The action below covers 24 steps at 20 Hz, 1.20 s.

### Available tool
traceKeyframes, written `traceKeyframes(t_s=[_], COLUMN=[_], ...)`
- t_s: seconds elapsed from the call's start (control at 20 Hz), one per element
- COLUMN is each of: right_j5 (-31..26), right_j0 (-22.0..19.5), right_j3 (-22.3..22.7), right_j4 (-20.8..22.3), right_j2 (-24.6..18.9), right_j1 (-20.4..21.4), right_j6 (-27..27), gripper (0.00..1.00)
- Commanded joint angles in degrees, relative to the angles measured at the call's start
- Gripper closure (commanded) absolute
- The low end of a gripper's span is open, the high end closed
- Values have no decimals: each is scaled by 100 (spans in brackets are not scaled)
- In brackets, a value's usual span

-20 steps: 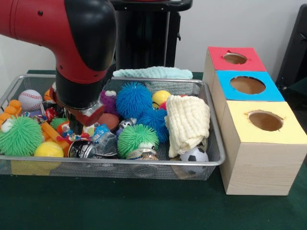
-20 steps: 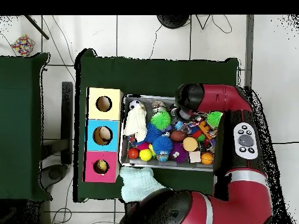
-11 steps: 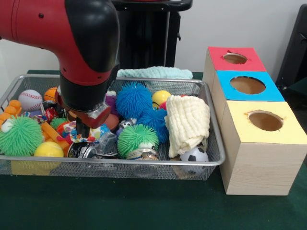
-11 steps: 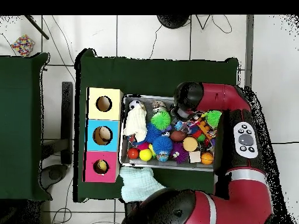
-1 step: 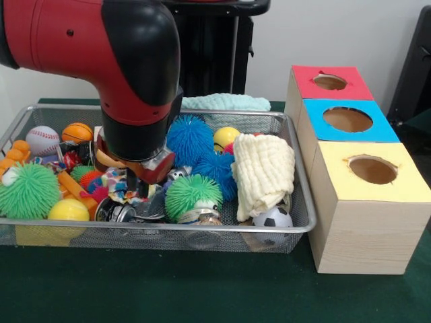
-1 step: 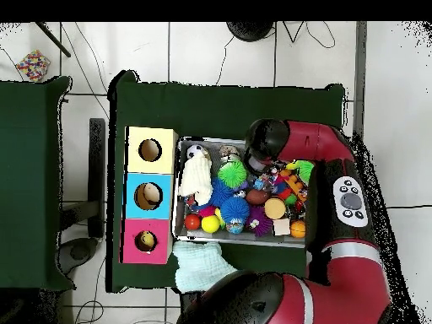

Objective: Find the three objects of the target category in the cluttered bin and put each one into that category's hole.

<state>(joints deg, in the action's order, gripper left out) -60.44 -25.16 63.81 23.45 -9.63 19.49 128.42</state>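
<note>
Claw point(image 5: 138, 183) low in silver wire-mesh bin point(image 5: 202, 227), centre-left; grip indiscernible; sorting evidently unfinished amid remaining clutter.

The wire bin point(image 5: 296, 225) and three-holed box point(image 5: 363, 222) are viewed closely and slanting down from across the table, whereas both point(image 6: 180, 190) point(image 6: 150, 150) are seen small, straight down, from high overhead.
</note>
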Motion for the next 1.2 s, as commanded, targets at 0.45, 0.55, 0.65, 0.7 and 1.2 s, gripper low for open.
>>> traceKeyframes(t_s=[0.45,0.55,0.65,0.7,1.2], right_j5=[-213,-312,10,240,1309], right_j0=[-44,-34,49,127,288], right_j3=[1045,1207,1191,1105,654], right_j4=[-463,-686,-699,-627,-114], right_j2=[-383,-359,-274,-188,22], right_j1=[-117,-94,-88,-88,-165], right_j6=[-271,-16,182,318,262], gripper=[0,0,0,0,0])
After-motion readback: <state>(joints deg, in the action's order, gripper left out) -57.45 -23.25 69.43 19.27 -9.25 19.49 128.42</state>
